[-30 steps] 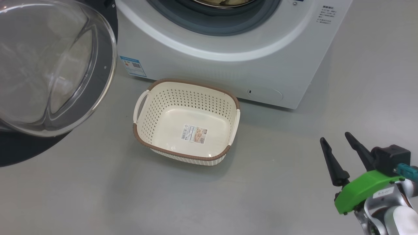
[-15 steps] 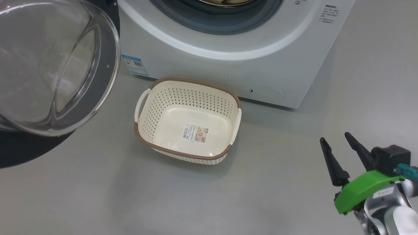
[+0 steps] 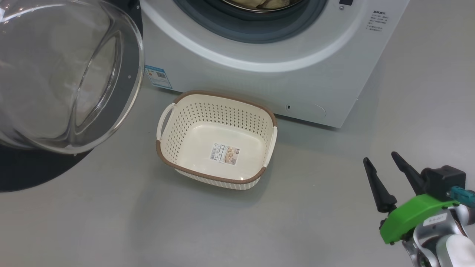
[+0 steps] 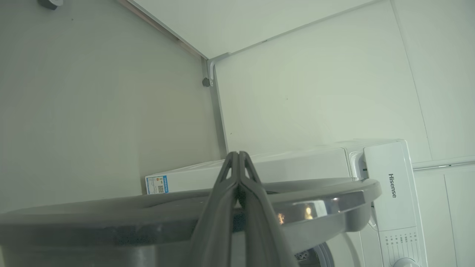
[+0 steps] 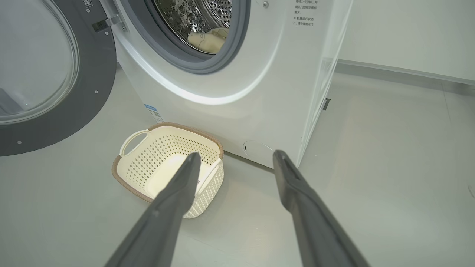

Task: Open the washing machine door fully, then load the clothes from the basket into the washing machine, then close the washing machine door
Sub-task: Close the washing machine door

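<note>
Zero clothes in the basket: which step applies? (Operator)

Closing, by judgement. Loading looks complete: the clothes lie in the drum, at 12 o'clock from the basket. The door stands open at 9 o'clock from the basket. (Guide)

Gripper states? (Operator)

Your left gripper has its fingers pressed together, holding nothing, and points across the door's edge; contact cannot be confirmed. Your right gripper is spread wide and empty, at 4 o'clock from the basket, well apart from it. (Guide)

Next move? (Operator)

Push the door round toward the washer until it latches. Check that no cloth lies on the gasket, and that the door's swing passes above the basket. (Guide)

Counts? (Operator)

One washer, one door, one basket, two grippers. One pale bundle of clothes; you cannot tell how many pieces. One label on the basket floor. (Guide)
</note>
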Controlling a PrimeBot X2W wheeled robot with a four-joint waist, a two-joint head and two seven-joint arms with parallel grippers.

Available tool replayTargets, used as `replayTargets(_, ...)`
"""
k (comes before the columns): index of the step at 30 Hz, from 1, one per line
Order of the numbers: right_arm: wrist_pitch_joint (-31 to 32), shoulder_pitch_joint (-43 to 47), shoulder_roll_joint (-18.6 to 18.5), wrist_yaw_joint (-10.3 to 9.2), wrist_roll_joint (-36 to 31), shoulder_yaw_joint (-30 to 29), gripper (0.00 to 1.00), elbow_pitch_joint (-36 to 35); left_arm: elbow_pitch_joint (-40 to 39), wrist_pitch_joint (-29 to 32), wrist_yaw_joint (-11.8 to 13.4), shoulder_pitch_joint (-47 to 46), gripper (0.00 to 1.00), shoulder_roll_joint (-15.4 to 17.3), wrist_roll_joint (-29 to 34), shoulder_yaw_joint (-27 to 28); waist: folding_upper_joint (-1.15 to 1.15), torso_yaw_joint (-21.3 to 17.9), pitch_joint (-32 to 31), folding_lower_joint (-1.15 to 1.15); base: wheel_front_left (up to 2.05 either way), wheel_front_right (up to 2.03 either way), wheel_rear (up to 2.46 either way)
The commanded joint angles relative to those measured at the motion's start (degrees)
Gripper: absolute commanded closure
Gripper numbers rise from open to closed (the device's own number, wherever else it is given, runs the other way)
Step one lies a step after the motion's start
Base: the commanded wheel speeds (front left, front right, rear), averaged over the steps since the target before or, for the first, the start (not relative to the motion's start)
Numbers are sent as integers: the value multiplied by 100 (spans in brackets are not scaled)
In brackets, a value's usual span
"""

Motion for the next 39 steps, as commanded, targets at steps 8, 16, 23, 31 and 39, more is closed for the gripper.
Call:
replayTargets(8, 12, -173, -107, -1, 26, 115, 0, -167, -360, 687, -81, 204, 100, 164, -64, -217, 0, 55, -36, 0, 0, 0, 0)
replayTargets(16, 8, -161, -96, -1, 25, 117, 0, -150, -857, 1285, -233, 306, 100, 10, -498, -131, 0, 100, -4, 0, 0, 0, 0)
replayTargets(23, 17, -176, -88, -1, 22, 101, 0, -149, -1298, 1695, -289, 411, 100, -152, -853, -47, 0, 136, 51, 0, 0, 0, 0)
replayTargets(31, 30, -240, -69, -1, 11, 111, 0, -157, -1893, 2067, -327, 643, 100, -398, -1033, -181, 0, 179, 120, 0, 0, 0, 0)
replayTargets(39, -8, -297, -55, -1, 10, 135, 0, -139, -2417, 2466, -467, 751, 100, -620, -1255, -344, 0, 134, 195, 0, 0, 0, 0)
